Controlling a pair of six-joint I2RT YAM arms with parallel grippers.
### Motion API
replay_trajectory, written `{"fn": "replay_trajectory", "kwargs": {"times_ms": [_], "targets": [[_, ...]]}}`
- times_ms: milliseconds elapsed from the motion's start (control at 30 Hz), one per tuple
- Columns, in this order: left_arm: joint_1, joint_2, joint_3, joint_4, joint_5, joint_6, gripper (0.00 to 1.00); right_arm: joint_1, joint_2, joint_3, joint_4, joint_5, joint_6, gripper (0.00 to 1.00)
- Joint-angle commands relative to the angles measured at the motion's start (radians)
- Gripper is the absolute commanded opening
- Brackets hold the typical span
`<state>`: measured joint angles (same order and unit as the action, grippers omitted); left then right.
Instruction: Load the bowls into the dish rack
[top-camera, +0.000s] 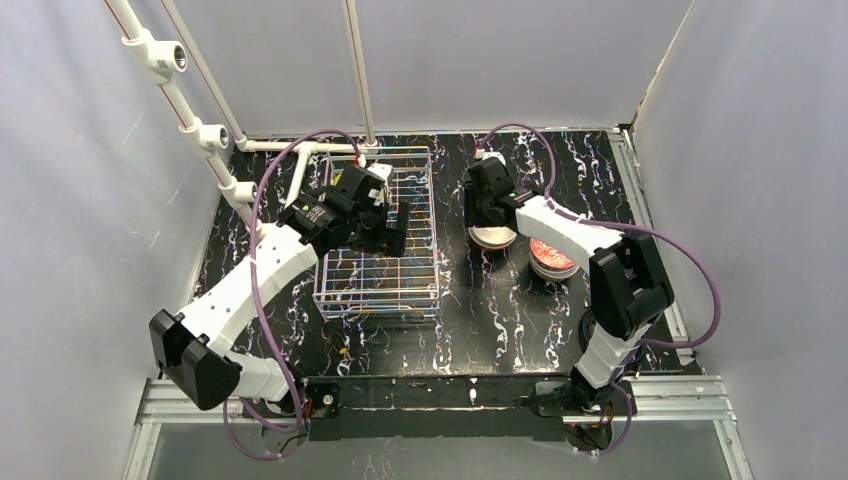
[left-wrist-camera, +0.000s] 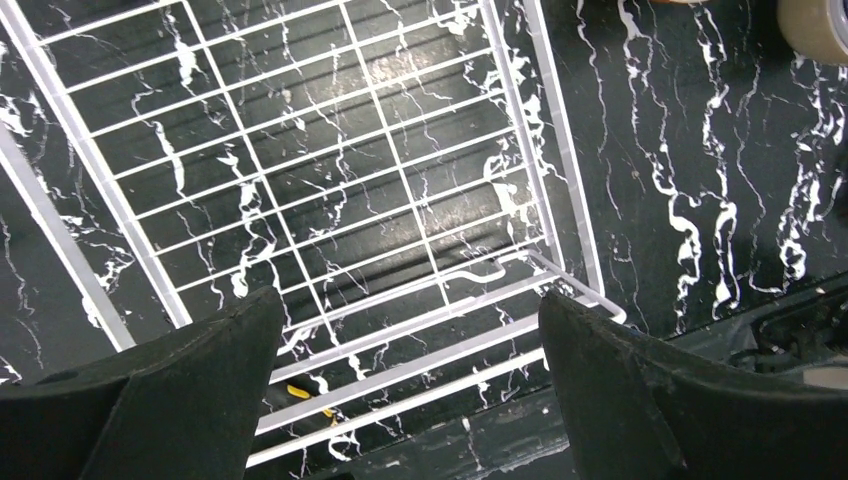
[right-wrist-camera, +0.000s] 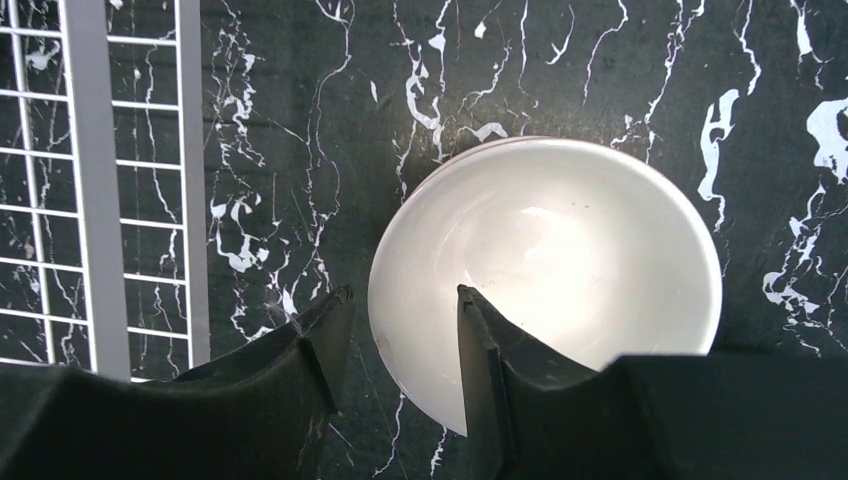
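Left gripper (left-wrist-camera: 410, 300) hangs over the dish rack (top-camera: 390, 285) at centre-left of the top view, jaws wide apart. Right gripper (right-wrist-camera: 405, 295), jaws narrow but not clamped, straddles the left rim of a whitish bowl (right-wrist-camera: 560, 260) on the table (right-wrist-camera: 300, 120). The right arm (top-camera: 570, 235) partly hides an orange bowl (top-camera: 552, 255).

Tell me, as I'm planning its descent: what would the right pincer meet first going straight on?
Likely the white bowl: the right pincer straddles its rim, though depth is unclear.
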<state>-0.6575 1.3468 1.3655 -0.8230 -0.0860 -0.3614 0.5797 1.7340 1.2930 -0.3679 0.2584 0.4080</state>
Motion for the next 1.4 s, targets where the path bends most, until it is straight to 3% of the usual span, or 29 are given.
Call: {"fn": "replay_trajectory", "kwargs": {"times_ms": [0, 133, 267, 533, 833, 1067, 1367], "targets": [[-0.005, -0.072, -0.063, 0.040, -0.123, -0.017, 0.97, 0.016, -0.023, -0.023, 0.027, 0.030, -0.007, 0.50], [-0.005, -0.128, -0.127, 0.089, -0.203, -0.026, 0.97, 0.027, -0.011, -0.009, 0.016, 0.034, -0.004, 0.48], [-0.007, -0.206, -0.188, 0.119, -0.231, -0.036, 0.97, 0.051, 0.026, 0.050, -0.039, 0.066, 0.015, 0.38], [-0.007, -0.317, -0.255, 0.136, -0.183, -0.035, 0.98, 0.075, 0.103, 0.128, -0.085, 0.080, 0.028, 0.31], [-0.007, -0.335, -0.266, 0.137, -0.208, -0.012, 0.98, 0.082, 0.057, 0.106, -0.064, 0.193, 0.079, 0.02], [-0.007, -0.336, -0.273, 0.134, -0.221, -0.010, 0.98, 0.082, -0.029, 0.069, -0.052, 0.254, 0.095, 0.01], [-0.007, -0.336, -0.272, 0.144, -0.230, -0.020, 0.98, 0.082, -0.276, -0.133, 0.209, 0.244, 0.122, 0.01]]}}
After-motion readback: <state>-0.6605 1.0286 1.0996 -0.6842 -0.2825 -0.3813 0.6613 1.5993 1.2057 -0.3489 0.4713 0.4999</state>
